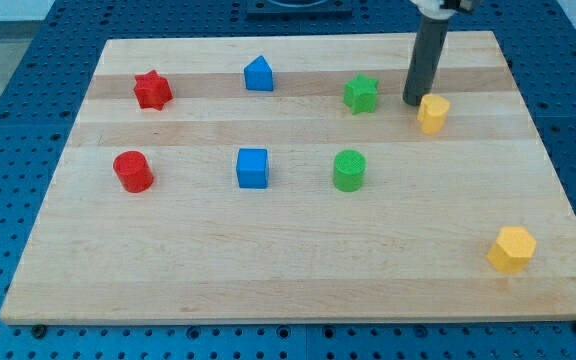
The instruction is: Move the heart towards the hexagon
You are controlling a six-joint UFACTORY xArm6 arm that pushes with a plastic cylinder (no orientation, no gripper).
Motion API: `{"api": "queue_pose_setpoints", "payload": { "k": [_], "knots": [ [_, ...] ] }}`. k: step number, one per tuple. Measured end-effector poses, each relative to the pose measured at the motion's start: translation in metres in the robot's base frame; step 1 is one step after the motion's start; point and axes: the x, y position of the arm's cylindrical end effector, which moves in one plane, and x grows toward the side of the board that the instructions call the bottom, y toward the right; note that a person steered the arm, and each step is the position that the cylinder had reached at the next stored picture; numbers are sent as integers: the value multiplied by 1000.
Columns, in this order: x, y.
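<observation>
The yellow heart (432,113) lies near the view's top right of the wooden board (268,270). The yellow hexagon (512,249) lies at the view's bottom right, well below the heart and a little to its right. My tip (414,102) stands at the heart's upper left side, touching it or nearly so. The dark rod rises from the tip toward the view's top edge.
A green star (362,94) lies left of my tip. A green cylinder (349,170), a blue cube (252,167) and a red cylinder (133,171) form a middle row. A blue triangular block (258,74) and a red star (152,90) lie at the top left.
</observation>
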Motion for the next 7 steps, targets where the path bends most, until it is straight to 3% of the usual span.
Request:
{"api": "queue_pose_setpoints", "payload": {
  "k": [2,3,4,7],
  "knots": [
    [68,0],
    [56,0],
    [2,0],
    [42,18]
  ]
}}
